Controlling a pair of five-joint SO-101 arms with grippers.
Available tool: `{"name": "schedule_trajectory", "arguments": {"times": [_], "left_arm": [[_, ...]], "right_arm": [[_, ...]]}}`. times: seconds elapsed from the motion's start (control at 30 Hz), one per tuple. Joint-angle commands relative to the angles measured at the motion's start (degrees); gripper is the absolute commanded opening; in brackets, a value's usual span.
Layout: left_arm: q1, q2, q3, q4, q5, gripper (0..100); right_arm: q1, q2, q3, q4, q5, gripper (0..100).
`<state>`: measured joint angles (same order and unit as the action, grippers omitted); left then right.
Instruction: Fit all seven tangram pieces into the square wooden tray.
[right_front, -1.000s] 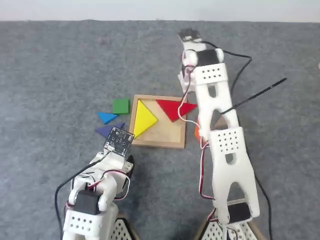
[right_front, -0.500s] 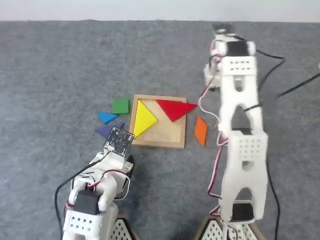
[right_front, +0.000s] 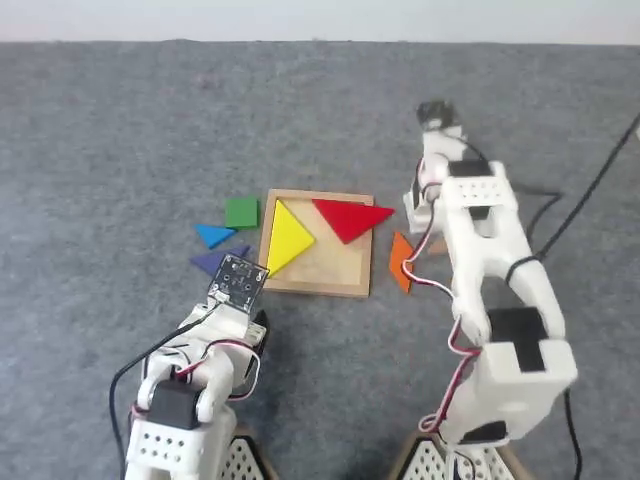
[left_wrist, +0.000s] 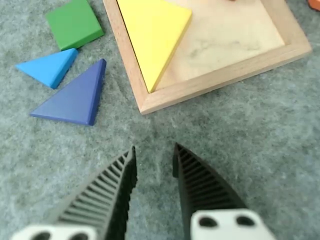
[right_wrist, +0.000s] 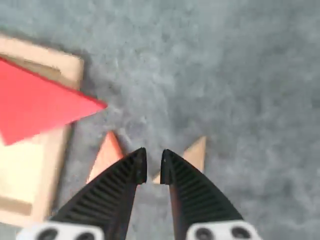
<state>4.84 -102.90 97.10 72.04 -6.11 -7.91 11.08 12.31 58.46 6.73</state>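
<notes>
Hovering low over the grey surface (right_front: 120, 130), the left claw (left_wrist: 154, 150) sits just outside the near rim of the square wooden tray (right_front: 315, 285), its fingers a little apart and gripping nothing. Inside the tray the yellow triangle (right_front: 288, 238) lies flat against the left wall, and the red triangle (right_front: 347, 217) rests across the far right corner with one tip poking out over the rim. Three pieces lie on the surface to the left of the tray: the green square (right_front: 241, 212) farthest from the arms, the light blue triangle (right_front: 213, 235) below it, and the dark blue triangle (right_front: 215, 261) nearest the left arm. The orange piece (right_front: 401, 262) lies just beside the tray's right rim. The right claw (right_wrist: 152, 152) hangs above that spot, with only a narrow gap between its fingers and nothing held. Past its tips, the orange piece and a tan piece (right_wrist: 192, 155) lie side by side, slightly apart.
</notes>
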Motion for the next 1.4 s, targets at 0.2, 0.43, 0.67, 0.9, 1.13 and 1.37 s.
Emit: {"name": "schedule_trajectory", "arguments": {"times": [0.2,0.43,0.67,0.9,1.13,1.37], "left_arm": [[-0.44,-0.97,-0.66,0.18,0.53,12],[-0.44,-0.97,-0.66,0.18,0.53,12],[-0.44,-0.97,-0.66,0.18,0.53,12],[-0.44,-0.97,-0.66,0.18,0.53,12],[-0.44,-0.97,-0.66,0.18,0.53,12],[-0.44,-0.97,-0.66,0.18,0.53,12]], "right_arm": [[-4.97,10.15,-10.29,-0.04,0.62,5.2],[-5.23,15.78,-21.45,3.65,-0.62,5.1],[-2.59,18.86,-29.71,7.87,-0.62,5.1],[-2.42,23.87,-34.02,8.48,-0.62,5.1],[-9.89,26.68,-34.29,8.48,-0.7,5.1],[-13.05,26.77,-38.86,10.77,-0.88,5.1]]}}
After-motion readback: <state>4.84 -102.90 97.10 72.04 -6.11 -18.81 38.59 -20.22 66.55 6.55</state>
